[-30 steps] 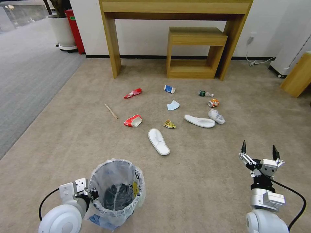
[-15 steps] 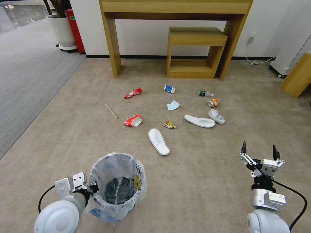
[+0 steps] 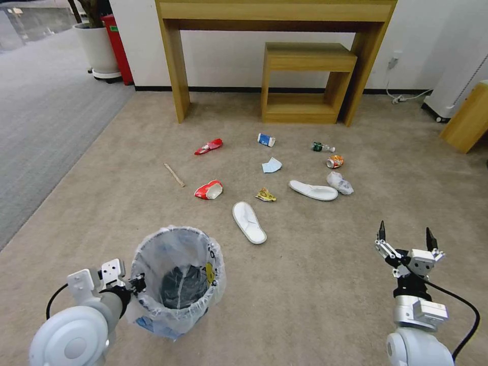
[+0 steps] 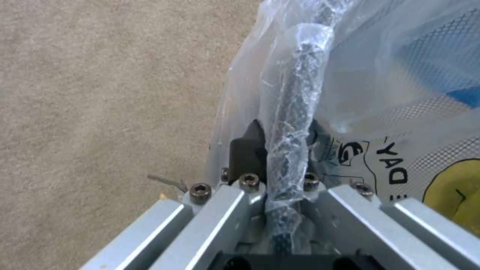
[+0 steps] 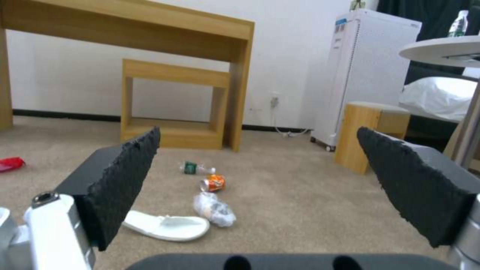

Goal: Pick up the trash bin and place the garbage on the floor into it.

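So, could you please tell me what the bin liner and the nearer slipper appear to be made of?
Bin liner: thin translucent plastic film, judging by its crinkles and sheen; the left hand is shut on the rim. Nearer slipper: probably soft white fabric or foam, matte and flat.

Background furnishings: a tall wooden table [image 3: 277, 12] stands against the white wall [image 3: 229, 56], with a smaller wooden shelf unit [image 3: 305, 84] beneath it. A white planter [image 3: 97, 48] and a red container [image 3: 118, 43] occupy the far left beside the grey carpet [image 3: 46, 112]; a white appliance [image 5: 367, 75] and a wooden stool [image 5: 370, 133] stand at right.
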Tool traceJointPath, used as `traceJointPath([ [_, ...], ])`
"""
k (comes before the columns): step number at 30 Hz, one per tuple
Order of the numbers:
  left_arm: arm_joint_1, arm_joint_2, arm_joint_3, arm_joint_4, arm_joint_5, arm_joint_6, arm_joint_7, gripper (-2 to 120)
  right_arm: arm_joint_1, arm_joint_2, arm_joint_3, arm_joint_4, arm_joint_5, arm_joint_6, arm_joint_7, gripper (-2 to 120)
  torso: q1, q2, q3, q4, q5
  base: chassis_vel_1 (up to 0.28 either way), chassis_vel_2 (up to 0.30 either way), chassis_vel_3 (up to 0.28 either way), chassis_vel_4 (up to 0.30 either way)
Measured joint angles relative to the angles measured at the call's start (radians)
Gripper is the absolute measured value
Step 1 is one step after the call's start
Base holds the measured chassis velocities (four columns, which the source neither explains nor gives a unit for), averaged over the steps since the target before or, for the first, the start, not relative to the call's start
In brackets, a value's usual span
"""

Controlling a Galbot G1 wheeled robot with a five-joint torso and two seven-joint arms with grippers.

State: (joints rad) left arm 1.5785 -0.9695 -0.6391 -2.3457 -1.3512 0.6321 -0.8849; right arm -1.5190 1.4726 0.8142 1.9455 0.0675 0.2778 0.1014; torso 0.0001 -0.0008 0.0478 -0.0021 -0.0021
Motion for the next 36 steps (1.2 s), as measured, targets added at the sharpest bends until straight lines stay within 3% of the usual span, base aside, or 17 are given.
traceJointPath([
  [8,0.0,0.048,-0.048,-0.01,-0.085,0.005,-0.041,0,0.004,-0.023,0.006,-0.002,0.015,-0.007,0.013,100,0.0,0.0,0.0,0.0,0.0,0.0,0.0,0.0,0.0],
  [36,0.041,0.05,-0.069,-0.03,-0.107,0.01,-0.056,0,0.01,-0.042,-0.014,-0.028,0.021,0.001,0.007,100,0.0,0.0,0.0,0.0,0.0,0.0,0.0,0.0,0.0],
])
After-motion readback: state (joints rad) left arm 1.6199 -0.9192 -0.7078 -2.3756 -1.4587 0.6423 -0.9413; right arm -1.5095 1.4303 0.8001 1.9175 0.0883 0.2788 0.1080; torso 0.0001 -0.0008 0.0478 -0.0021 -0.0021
